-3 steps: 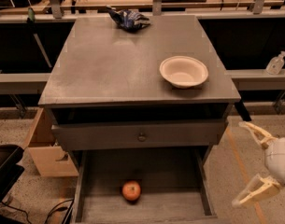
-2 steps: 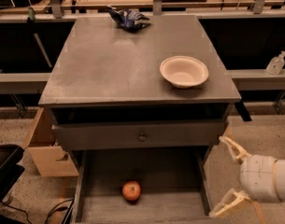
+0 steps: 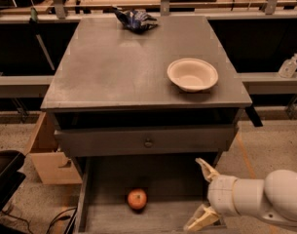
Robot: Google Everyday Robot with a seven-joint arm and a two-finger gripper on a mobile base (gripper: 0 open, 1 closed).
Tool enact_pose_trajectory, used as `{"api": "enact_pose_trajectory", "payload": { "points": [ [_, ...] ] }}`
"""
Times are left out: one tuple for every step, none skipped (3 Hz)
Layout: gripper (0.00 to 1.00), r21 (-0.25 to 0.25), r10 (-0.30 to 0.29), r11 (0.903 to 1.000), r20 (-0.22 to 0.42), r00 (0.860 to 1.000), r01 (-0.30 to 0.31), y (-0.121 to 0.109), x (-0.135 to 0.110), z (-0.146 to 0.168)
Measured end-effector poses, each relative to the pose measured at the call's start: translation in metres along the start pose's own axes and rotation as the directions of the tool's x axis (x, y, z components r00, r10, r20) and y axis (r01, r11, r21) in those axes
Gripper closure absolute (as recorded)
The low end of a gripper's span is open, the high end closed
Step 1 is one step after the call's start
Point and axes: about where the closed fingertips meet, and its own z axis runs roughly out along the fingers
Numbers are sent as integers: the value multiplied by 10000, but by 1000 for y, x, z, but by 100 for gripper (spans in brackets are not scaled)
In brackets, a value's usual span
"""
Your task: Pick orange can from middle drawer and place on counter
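The orange can (image 3: 137, 199) is a small round orange-red ball with a dark dimple. It rests on the floor of the open middle drawer (image 3: 109, 218), left of centre. My gripper (image 3: 200, 195) is at the lower right, over the drawer's right side, about a hand's width right of the ball. Its two tan fingers (image 3: 207, 170) are spread wide and hold nothing. The dull-grey counter (image 3: 119, 67) spreads above the drawers.
A cream-white bowl (image 3: 192, 74) sits on the counter's right side and a dark blue foil bag (image 3: 136, 19) at its back edge. A shut drawer front with a round knob (image 3: 148, 143) is above the open drawer. A cardboard box (image 3: 46, 152) stands left.
My gripper has moved left, from beside the cabinet's right edge to over the right side of the open drawer, closer to the ball. Nothing else has moved.
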Motion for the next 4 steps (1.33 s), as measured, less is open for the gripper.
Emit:
{"api": "enact_pose_trajectory", "payload": {
  "points": [
    [0, -570, 385, 9977, 140, 9992, -376, 9, 6, 62],
    [0, -570, 385, 9977, 140, 9992, -376, 9, 6, 62],
    [0, -839, 132, 9964, -48, 9999, -136, 6, 1, 104],
    [0, -1335, 286, 9907, 197, 9994, -257, 7, 5, 155]
  ]
}}
